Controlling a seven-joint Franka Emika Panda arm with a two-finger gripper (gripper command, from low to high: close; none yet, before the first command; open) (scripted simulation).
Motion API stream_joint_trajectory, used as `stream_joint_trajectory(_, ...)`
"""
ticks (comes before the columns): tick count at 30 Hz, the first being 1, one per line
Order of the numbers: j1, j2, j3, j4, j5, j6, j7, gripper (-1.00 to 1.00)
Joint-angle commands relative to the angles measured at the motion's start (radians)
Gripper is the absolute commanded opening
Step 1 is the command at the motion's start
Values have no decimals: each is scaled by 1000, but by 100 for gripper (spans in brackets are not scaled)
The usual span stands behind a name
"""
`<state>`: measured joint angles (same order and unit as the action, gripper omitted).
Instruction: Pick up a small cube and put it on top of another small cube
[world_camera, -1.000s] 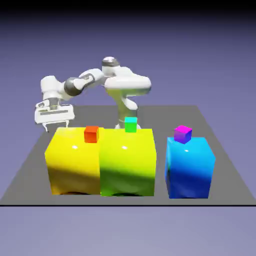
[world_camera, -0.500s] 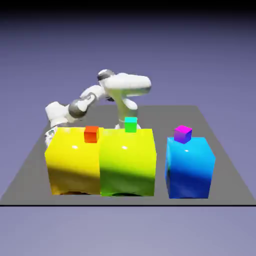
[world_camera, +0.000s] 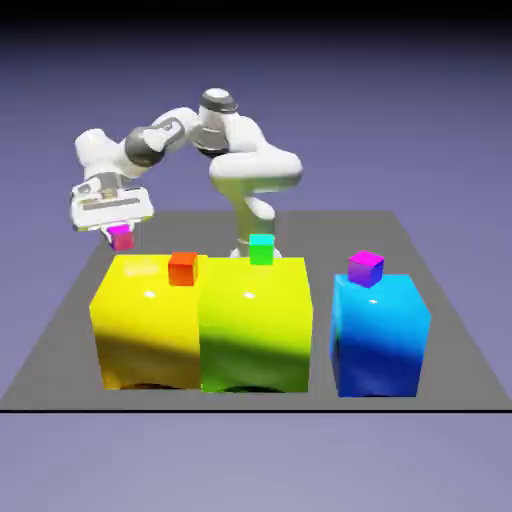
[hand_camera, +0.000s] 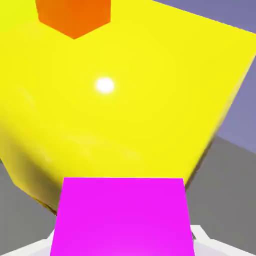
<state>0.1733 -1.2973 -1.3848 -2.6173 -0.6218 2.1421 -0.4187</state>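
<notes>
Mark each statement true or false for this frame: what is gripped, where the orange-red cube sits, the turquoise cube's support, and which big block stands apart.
1. The gripper is shut on a tiny magenta-pink cube. True.
2. The tiny orange-red cube lies on the dark grey table. False: it is on the big glossy yellow block.
3. The tiny turquoise cube is held by the gripper. False: it sits at the big yellow-green block, outside the gripper.
4. The big blue block stands apart from the yellow-green one. True.
</notes>
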Motion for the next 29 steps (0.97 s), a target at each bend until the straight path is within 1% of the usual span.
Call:
stream_joint_trajectory(1,4,29,34,-5,42,16,1,-100)
stream_joint_trajectory(15,66,435,506,-78,651,224,-1,-100)
stream_joint_trajectory(17,68,448,521,-80,670,231,-1,-100)
stream_joint_trajectory(22,226,553,396,-143,709,446,-58,-100)
stream_joint_trajectory(23,226,553,396,-143,709,446,-58,100)
stream_joint_trajectory(24,226,553,396,-143,709,446,-58,100)
stream_joint_trajectory(29,68,448,521,-80,670,231,-1,100)
